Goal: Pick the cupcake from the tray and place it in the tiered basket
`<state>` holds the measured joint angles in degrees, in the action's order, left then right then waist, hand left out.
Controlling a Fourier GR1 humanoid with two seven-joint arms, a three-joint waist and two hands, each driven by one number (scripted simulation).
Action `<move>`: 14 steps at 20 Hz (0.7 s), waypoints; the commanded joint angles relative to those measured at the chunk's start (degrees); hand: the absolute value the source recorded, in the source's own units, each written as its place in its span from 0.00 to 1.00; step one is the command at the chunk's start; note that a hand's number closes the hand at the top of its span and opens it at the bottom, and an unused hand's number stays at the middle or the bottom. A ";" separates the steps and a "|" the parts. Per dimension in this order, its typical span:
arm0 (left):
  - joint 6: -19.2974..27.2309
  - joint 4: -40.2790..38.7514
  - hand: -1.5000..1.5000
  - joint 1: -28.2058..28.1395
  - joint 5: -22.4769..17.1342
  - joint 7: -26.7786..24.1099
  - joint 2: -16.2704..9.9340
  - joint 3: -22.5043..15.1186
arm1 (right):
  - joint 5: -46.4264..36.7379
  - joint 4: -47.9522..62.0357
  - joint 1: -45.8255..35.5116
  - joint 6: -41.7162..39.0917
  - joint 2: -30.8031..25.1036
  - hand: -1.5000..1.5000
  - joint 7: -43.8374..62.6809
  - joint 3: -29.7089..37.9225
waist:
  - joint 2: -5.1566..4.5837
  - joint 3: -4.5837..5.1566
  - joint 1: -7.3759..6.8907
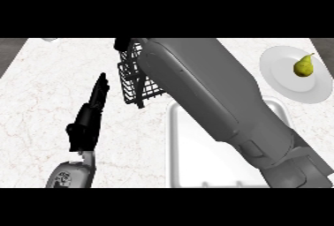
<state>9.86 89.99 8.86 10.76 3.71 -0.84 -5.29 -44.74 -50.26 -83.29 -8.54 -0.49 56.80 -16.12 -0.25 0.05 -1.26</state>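
Nearest the lower edge lies one white tray [175,145], and everything else is placed from it here. Only its left wall, near edge, far right corner and a large three-cornered part of its floor show; no cupcake can be seen on that part, and where the cupcake is cannot be told.

Two grey forearms come in from below. The right forearm [215,101] is very large in the view and crosses the tray slantwise from its near right corner toward its far left corner, hiding much of the tray's inside. The right hand [122,43] shows only as a small black bit past the tray's far left corner, at the top of the basket; whether its fingers are spread or curled cannot be told, nor whether it holds anything.

Left of the tray, well apart from it, the left hand [91,112] stands edge-on over the pale marbled counter [39,88], fingers straight and pressed together, holding nothing.

Just beyond the tray's far left corner stands one black wire tiered basket [134,84], half covered by the right forearm.

Beyond the tray's far right corner sits one white plate [284,81] bearing one yellow-green pear [302,66].
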 commanded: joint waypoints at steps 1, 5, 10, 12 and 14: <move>-0.87 0.22 0.50 -1.00 -0.69 -0.22 -0.16 -0.06 | 2.20 1.04 4.12 6.71 0.47 0.00 0.60 4.34 | 0.04 -0.03 0.31; -0.52 -2.25 0.50 0.25 -0.64 -3.85 -0.25 0.94 | 6.38 2.24 4.03 13.02 0.46 0.00 -2.20 4.71 | -0.12 0.01 -0.32; -1.31 1.50 0.50 -1.37 -1.33 0.06 -1.62 1.29 | 4.24 -2.46 4.63 23.05 0.47 0.00 -0.88 9.27 | 0.37 -0.08 0.28; 0.11 -3.30 0.50 -0.12 -0.69 -2.84 -0.42 1.79 | 3.23 -3.21 2.90 24.35 -0.62 0.00 1.22 11.54 | 0.21 -0.03 1.14; -0.06 -0.97 0.50 -0.24 -1.17 -0.07 0.08 1.28 | 3.06 -5.80 7.24 23.78 -3.95 0.00 0.95 12.59 | 0.47 -0.08 1.67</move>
<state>9.57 88.76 8.01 9.87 2.16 -1.19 -4.19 -40.98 -53.13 -78.20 11.39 -1.91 55.35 -6.18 0.05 0.00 -0.37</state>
